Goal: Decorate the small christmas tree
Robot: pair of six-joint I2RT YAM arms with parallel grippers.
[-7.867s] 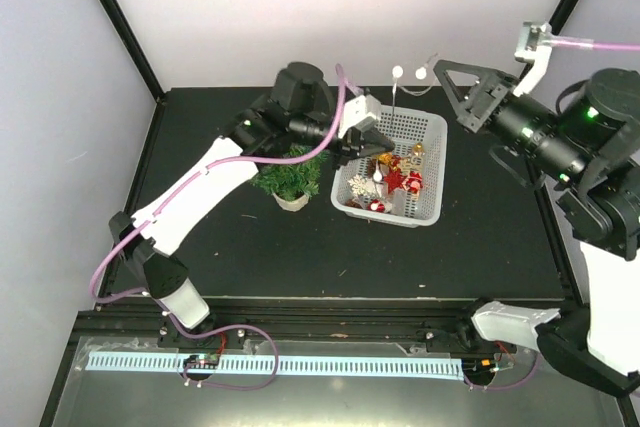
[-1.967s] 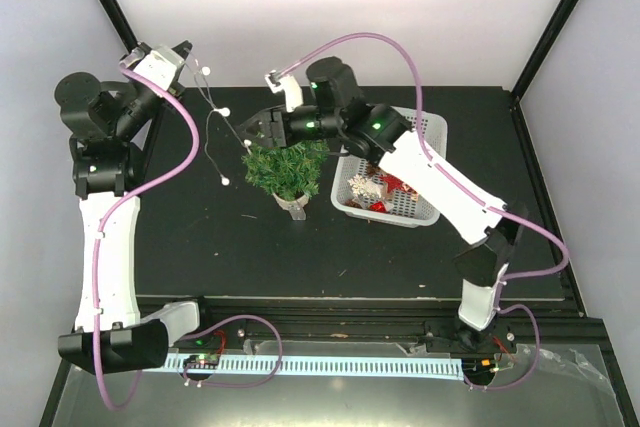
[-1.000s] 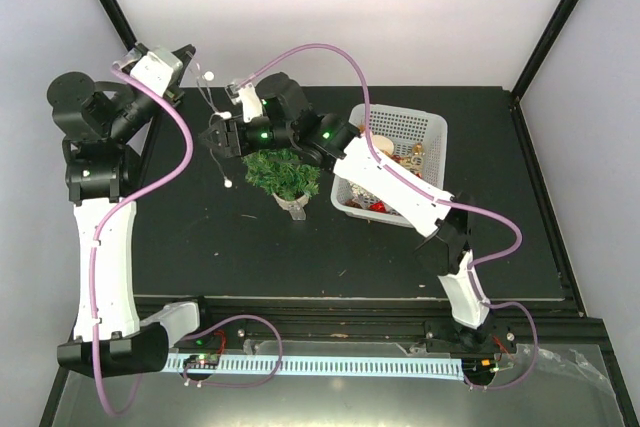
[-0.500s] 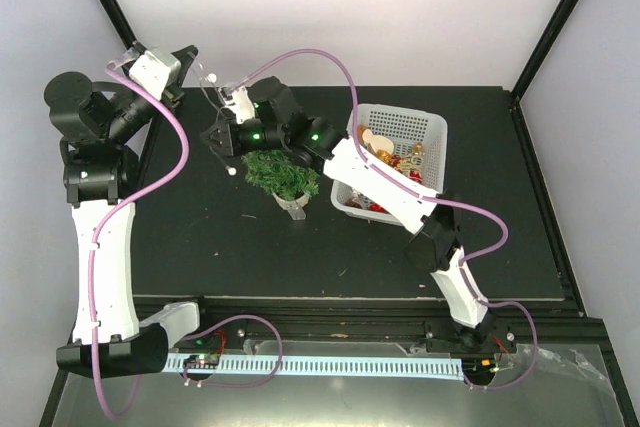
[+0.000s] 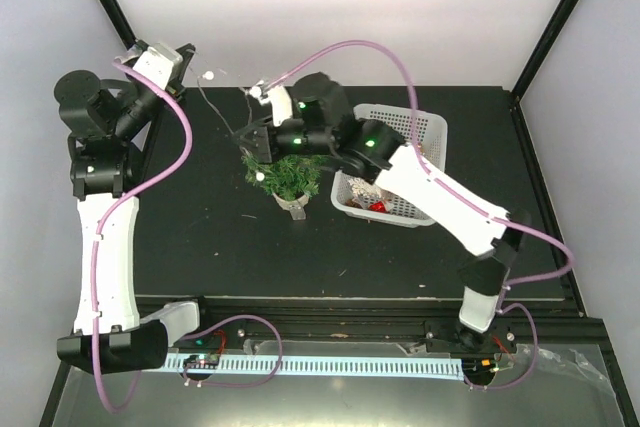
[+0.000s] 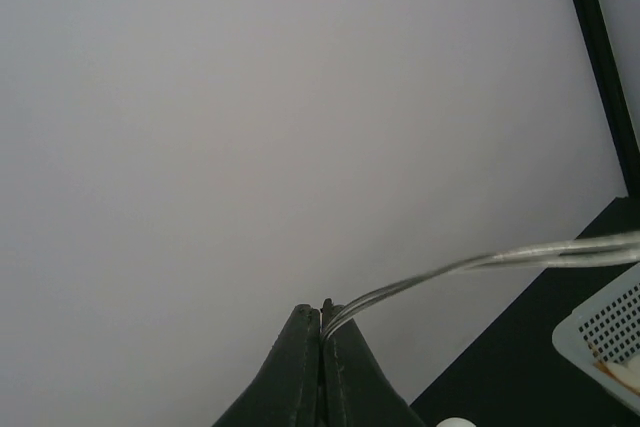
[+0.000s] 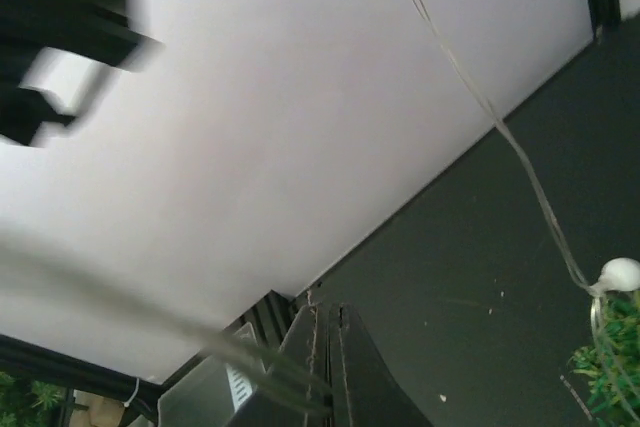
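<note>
The small christmas tree (image 5: 292, 172) stands mid-table on its beige base, left of the white basket (image 5: 428, 123). A thin clear light string (image 5: 208, 75) with white bulbs hangs between my two grippers. High at the far left, my left gripper (image 5: 188, 50) (image 6: 322, 309) is shut on one end of the string (image 6: 480, 262). My right gripper (image 5: 240, 134) (image 7: 328, 312) hovers just left of the treetop, shut on the string further along. One bulb (image 5: 259, 177) (image 7: 620, 272) dangles by the tree's left side (image 7: 612, 367).
The basket holds red, white and gold ornaments (image 5: 380, 205), and my right arm reaches across above it. Its corner (image 6: 605, 332) shows in the left wrist view. Black frame posts stand at the table's back corners (image 5: 120, 17).
My right gripper drew leftward to the tree and has just shut on the string anew. A bulb now dangles near the tree. The left gripper has moved up and to the far left.
</note>
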